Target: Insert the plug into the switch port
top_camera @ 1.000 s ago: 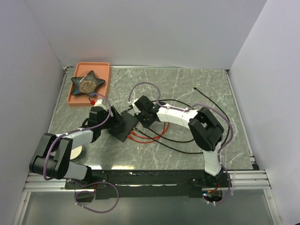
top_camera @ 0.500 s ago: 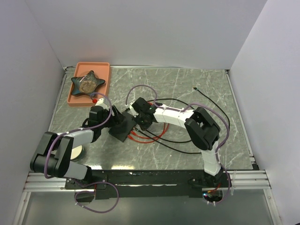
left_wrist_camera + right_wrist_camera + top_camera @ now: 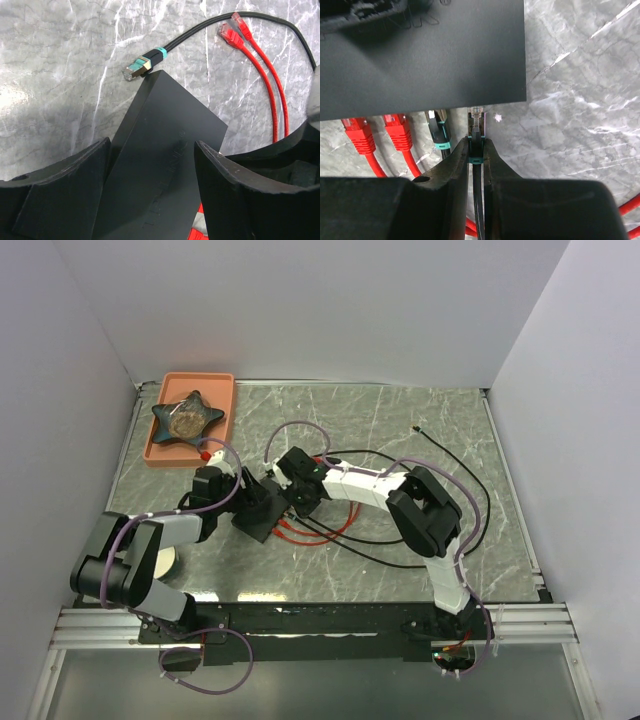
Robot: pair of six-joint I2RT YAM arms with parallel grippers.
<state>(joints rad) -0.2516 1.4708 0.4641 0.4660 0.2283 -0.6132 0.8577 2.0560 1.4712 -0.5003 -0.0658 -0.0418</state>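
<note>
At the far left, an orange tray (image 3: 226,390) holding a star-shaped dish (image 3: 186,416) sits well apart from the work. Nearer the middle, the left gripper (image 3: 152,146) is at the switch (image 3: 262,515), which lies flat on the table (image 3: 400,420). Its jaws stand wide, one at a long side of the box, the other over its top face, but the pictures do not show whether the pads actually press on it.

Just right of the switch, the right gripper (image 3: 476,145) is clamped on the plug (image 3: 477,114), its clear tip right at the switch's near edge. A second black plug (image 3: 439,131) and two red plugs (image 3: 397,131) lie loose beside it along the same edge.

The main risk is a push without a firm hold. If the left jaws are not bearing on the box, it will likely slide or swing away when the plug presses in. The sockets are hidden (the wrist cameras see only the top face and one long side), so the plug may meet the wall beside a port and jam or twist in the narrow grip. The loose black plug lies close enough to be nudged into the way.
</note>
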